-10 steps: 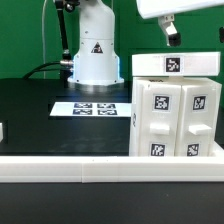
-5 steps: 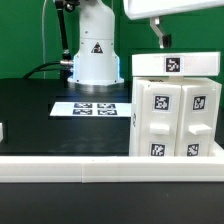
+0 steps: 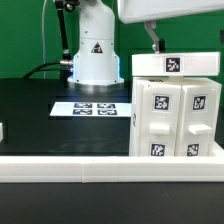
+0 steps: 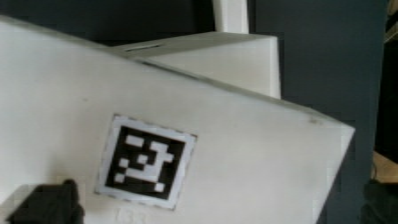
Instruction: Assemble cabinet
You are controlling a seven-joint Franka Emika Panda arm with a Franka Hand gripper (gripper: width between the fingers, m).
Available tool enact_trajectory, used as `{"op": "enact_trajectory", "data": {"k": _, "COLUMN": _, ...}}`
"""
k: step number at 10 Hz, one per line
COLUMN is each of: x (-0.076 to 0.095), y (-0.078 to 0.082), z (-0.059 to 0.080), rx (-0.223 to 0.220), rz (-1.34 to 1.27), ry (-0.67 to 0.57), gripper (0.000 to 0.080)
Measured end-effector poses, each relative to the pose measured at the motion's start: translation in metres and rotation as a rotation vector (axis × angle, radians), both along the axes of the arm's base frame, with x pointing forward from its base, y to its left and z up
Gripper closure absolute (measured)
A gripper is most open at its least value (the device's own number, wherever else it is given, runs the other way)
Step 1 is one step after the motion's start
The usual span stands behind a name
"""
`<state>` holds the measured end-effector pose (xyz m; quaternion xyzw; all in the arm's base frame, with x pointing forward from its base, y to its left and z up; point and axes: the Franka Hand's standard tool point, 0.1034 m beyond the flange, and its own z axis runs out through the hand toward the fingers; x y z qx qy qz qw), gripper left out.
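The cabinet stands on the black bench at about 3 o'clock in the exterior view. It is a tall white box whose front carries several square black-and-white tags. Its top panel lies across the box and bears one tag of its own.

The marker board lies flat on the bench at the cabinet's 9 o'clock, near it but not touching. The white robot base rises at the board's 12 o'clock.

The end effector hangs at the cabinet's 12 o'clock, just above the top panel's corner on the exterior view's left. Whether it touches the panel cannot be told. Only one dark finger shows there, but the end effector stands fully open and has hold of nothing.

The wrist view shows a white panel close up and tilted, with one tag on it. A blurred dark finger is beside that tag.
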<state>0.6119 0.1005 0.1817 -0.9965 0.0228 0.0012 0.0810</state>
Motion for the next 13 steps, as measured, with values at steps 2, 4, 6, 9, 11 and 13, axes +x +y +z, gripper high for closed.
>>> {"op": "enact_trajectory", "data": {"k": 2, "x": 0.001, "y": -0.001, "z": -0.002, "rx": -0.043, "rz": 0.266, "ry": -0.053, "gripper": 0.0002}}
{"op": "enact_trajectory", "data": {"k": 4, "x": 0.001, "y": 0.003, "z": -0.001, "rx": -0.077, "rz": 0.444, "ry": -0.075, "gripper": 0.0002}}
{"op": "enact_trajectory", "data": {"k": 6, "x": 0.0, "y": 0.001, "z": -0.003, "rx": -0.083, "rz": 0.616, "ry": -0.088, "gripper": 0.0002}}
{"op": "enact_trajectory", "data": {"k": 9, "x": -0.002, "y": -0.002, "z": -0.005, "rx": -0.095, "rz": 0.831, "ry": -0.106, "gripper": 0.0002}}
{"op": "enact_trajectory", "data": {"k": 11, "x": -0.003, "y": -0.005, "z": -0.008, "rx": -0.095, "rz": 0.914, "ry": -0.111, "gripper": 0.0002}}
{"op": "enact_trajectory", "data": {"k": 13, "x": -0.005, "y": -0.007, "z": -0.014, "rx": -0.1, "rz": 0.926, "ry": -0.114, "gripper": 0.0002}}
